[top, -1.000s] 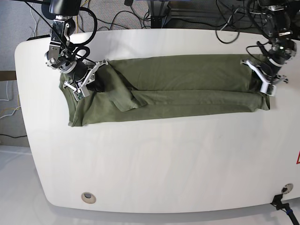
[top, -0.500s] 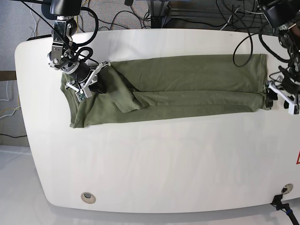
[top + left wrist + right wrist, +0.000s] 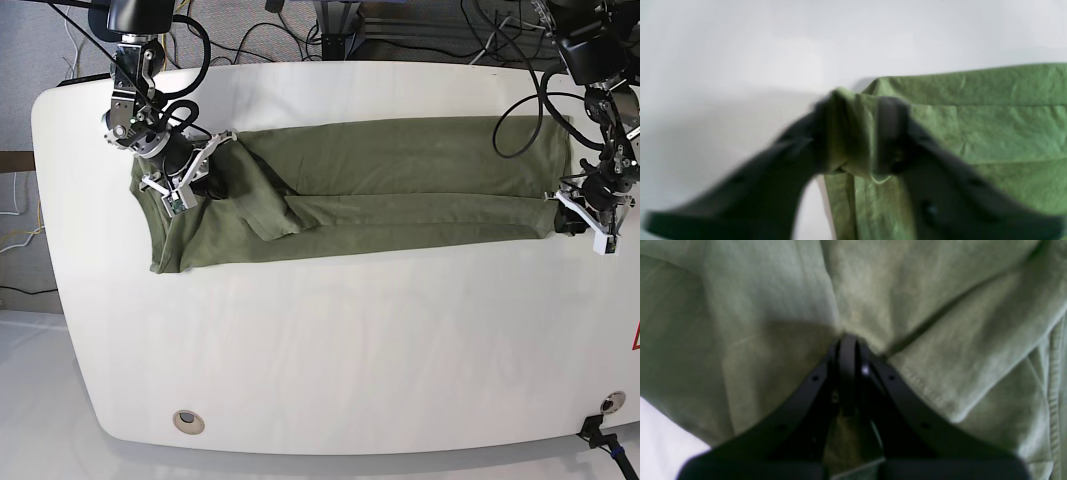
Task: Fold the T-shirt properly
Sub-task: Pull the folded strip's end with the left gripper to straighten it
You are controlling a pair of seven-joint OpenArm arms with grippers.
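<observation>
The T-shirt (image 3: 400, 185) is lying folded lengthwise; the left pincer (image 3: 853, 140) is pinching its corner, the right pincer (image 3: 848, 350) is pressing closed; crosswise folds are remaining.

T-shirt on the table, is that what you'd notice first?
Yes: the olive-green T-shirt stretches as a long folded band across the white table. The left gripper pinches its corner at one end, and the right gripper presses shut into the cloth at the other.

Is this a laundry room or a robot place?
Probably a robot lab, not a laundry room. A green T-shirt lies on a bare white table, two robot arms each grip it with a pincer, and tangled black cables run behind.
</observation>
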